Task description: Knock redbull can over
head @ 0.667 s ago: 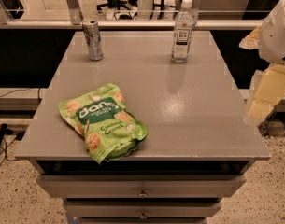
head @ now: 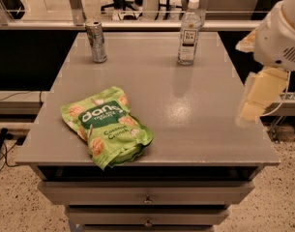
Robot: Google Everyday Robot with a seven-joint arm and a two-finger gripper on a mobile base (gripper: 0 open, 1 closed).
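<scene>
The redbull can (head: 96, 41) stands upright near the far left corner of the grey table (head: 185, 115). It is slim and silvery with darker patches and a shiny top rim. My gripper (head: 257, 102) hangs at the right edge of the table, below the white arm housing, far from the can and well to its right and nearer the front. It holds nothing that I can see.
A clear water bottle (head: 189, 32) with a white cap stands upright at the far right of the table. A green snack bag (head: 106, 125) lies flat near the front left. Drawers (head: 147, 197) sit under the tabletop. A rail and office chairs lie behind the table.
The arm and gripper have shifted slightly left, toward the table's right edge. The can, bottle and bag have not moved.
</scene>
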